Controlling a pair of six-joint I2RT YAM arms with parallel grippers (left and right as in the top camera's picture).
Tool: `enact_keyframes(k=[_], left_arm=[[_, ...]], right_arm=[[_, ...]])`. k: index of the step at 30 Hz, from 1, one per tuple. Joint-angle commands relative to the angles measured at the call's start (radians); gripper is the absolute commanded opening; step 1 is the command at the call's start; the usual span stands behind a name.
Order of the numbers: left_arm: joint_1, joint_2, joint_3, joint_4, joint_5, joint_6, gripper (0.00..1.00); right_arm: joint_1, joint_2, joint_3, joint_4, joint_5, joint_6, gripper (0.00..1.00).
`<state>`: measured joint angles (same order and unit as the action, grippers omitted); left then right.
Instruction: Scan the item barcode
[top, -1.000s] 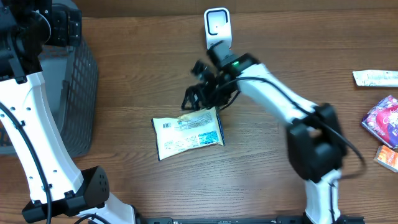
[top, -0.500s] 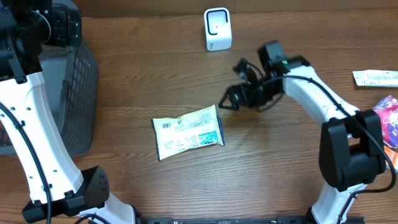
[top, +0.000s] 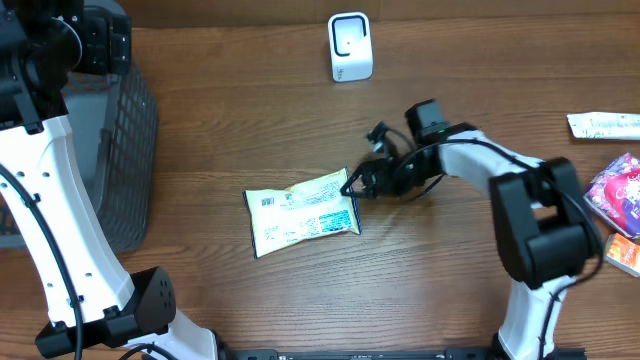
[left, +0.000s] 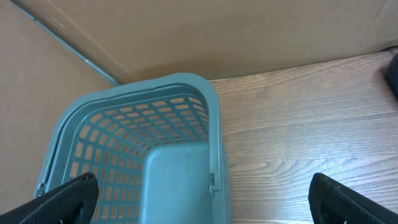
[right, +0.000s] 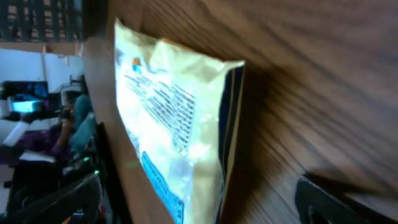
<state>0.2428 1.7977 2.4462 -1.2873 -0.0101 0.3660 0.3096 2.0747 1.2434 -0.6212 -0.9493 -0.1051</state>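
Observation:
The item, a pale yellow packet (top: 302, 213) with blue print, lies flat on the wooden table, below and left of the white scanner (top: 350, 46) standing at the back. My right gripper (top: 362, 182) sits low at the packet's right edge. In the right wrist view the packet (right: 174, 124) fills the middle, and its near end reaches between the right gripper's (right: 199, 205) wide-open fingers without being gripped. My left gripper (left: 208, 202) hangs open and empty over the basket's rim.
A teal mesh basket (top: 130, 150) stands at the table's left edge, shown from above in the left wrist view as the basket (left: 155, 124) against a cardboard wall. At the right edge lie a white packet (top: 605, 124), a purple pack (top: 615, 190) and an orange box (top: 625, 252).
The right gripper swung from the packet's top edge out to the right, then came back down to the packet's right edge. The packet and the left arm stayed put.

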Motion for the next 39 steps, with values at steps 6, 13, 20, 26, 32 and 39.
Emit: enact_keyframes(k=[6,13,20,26,32,39], left_arm=[[0.006,0.009,-0.003,0.004,0.011,-0.014,1.00],[0.005,0.009,-0.003,0.004,0.011,-0.014,1.00],[0.006,0.009,-0.003,0.004,0.011,-0.014,1.00],[0.006,0.009,-0.003,0.004,0.011,-0.014,1.00],[0.006,0.009,-0.003,0.004,0.011,-0.014,1.00],[0.005,0.009,-0.003,0.004,0.011,-0.014,1.00]], right_arm=[[0.171,0.145,-0.007,0.141,-0.159,0.201,1.00],[0.342,0.177,-0.007,0.345,-0.124,0.377,0.80],[0.313,0.177,-0.007,0.356,-0.079,0.397,0.04],[0.249,0.169,-0.006,0.396,-0.141,0.354,0.04],[0.157,0.069,-0.006,0.414,-0.354,0.232,0.04],[0.067,-0.169,-0.006,0.373,-0.281,0.114,0.04]])
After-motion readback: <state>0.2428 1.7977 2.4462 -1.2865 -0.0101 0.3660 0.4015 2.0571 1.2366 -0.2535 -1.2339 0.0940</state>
